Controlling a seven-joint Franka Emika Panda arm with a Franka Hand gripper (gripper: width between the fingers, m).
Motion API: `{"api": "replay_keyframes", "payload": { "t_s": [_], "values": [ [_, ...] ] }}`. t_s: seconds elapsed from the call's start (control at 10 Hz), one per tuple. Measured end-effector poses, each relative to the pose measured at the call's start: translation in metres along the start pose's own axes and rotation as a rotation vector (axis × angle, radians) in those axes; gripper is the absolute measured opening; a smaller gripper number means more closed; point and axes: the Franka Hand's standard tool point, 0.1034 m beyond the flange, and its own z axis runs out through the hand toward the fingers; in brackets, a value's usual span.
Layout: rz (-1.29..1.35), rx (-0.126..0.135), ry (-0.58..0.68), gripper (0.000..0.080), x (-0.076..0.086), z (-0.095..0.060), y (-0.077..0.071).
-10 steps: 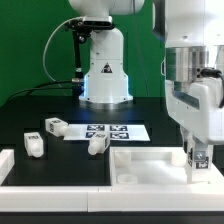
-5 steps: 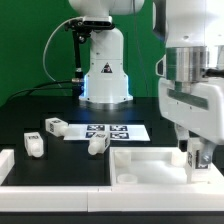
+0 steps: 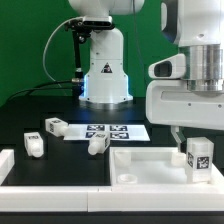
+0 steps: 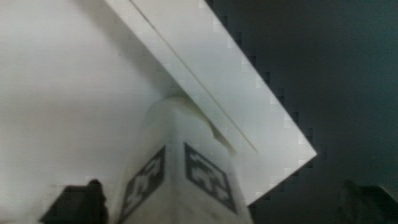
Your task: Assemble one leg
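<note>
Tool [image 3: 190,148] grip unclear, above boxy white tagged leg [image 3: 198,158], upright on smooth square tabletop [image 3: 140,165]

White leg [image 3: 198,156] with black-and-white tags; white tray [image 3: 140,165]; black table [image 3: 30,112].

Light: bright, even, from overhead | Glare: white robot base [image 3: 104,72] at 12 o'clock washed pale | Shadows: soft on black table [image 3: 40,105] | Wrist view: blurred, murky, tabletop [image 4: 71,90] out of focus
</note>
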Motion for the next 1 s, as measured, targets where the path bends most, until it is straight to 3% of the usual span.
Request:
{"api": "replay_keyframes", "payload": {
  "t_s": [0.4,0.6,0.8,0.9,1.0],
  "values": [
    [-0.681,-0.031,0.018,0.0649,0.0004,0.0002,-0.0039],
    [-0.635,-0.030,0.021,0.0649,0.0016,0.0001,-0.0031],
    [-0.570,-0.031,0.023,0.0389,0.0038,-0.0003,-0.0012],
    [-0.480,-0.037,0.027,0.0389,0.0071,0.0000,0.0035],
    [-0.361,-0.042,0.029,0.0292,0.0065,0.0005,0.0042]
  ]
}}
